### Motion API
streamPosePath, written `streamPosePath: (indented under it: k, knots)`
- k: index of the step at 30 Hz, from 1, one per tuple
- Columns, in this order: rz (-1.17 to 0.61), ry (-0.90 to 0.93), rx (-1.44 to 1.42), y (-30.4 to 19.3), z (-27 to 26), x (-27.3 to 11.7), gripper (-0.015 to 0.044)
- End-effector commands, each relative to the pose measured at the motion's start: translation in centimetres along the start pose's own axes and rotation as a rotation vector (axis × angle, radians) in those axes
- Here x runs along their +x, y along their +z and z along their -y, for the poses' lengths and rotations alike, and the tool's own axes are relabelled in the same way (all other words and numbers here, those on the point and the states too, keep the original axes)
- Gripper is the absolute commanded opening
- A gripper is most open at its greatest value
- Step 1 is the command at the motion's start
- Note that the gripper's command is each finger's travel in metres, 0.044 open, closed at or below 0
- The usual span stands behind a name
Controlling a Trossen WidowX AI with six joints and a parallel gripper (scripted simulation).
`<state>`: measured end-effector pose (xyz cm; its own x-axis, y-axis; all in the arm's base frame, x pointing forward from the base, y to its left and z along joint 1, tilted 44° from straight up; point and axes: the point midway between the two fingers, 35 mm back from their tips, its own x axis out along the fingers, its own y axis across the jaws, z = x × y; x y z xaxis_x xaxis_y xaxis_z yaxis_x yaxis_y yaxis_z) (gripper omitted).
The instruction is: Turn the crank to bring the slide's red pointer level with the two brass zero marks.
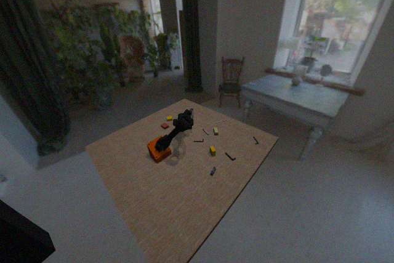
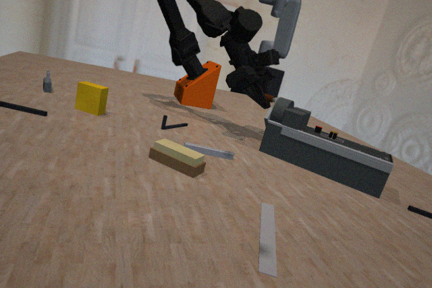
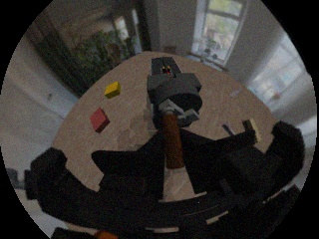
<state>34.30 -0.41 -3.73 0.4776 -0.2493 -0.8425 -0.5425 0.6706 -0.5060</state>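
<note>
The grey machine stands on the table, with its crank end toward my arm; it also shows in the wrist view. My gripper is shut on the brown crank handle, which lies between the two fingers. The crank's metal arm shows just beyond the fingertips. The slide's red pointer is on the crank side of the brass zero marks, with a gap between them along the slide. In the top view my arm mostly hides the machine.
A red block and a yellow block lie to one side of the arm. On the other side are a cream-and-brown block, a grey strip, a black hex key and another yellow block.
</note>
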Motion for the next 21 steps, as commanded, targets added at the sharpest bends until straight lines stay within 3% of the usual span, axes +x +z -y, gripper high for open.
streamPosePath:
  k: [1,21]
  knots:
    - [0.011,-0.014,0.001,0.41,0.72,-0.47,0.0]
    - [0.011,-0.014,0.0,0.55,1.34,-0.6,0.0]
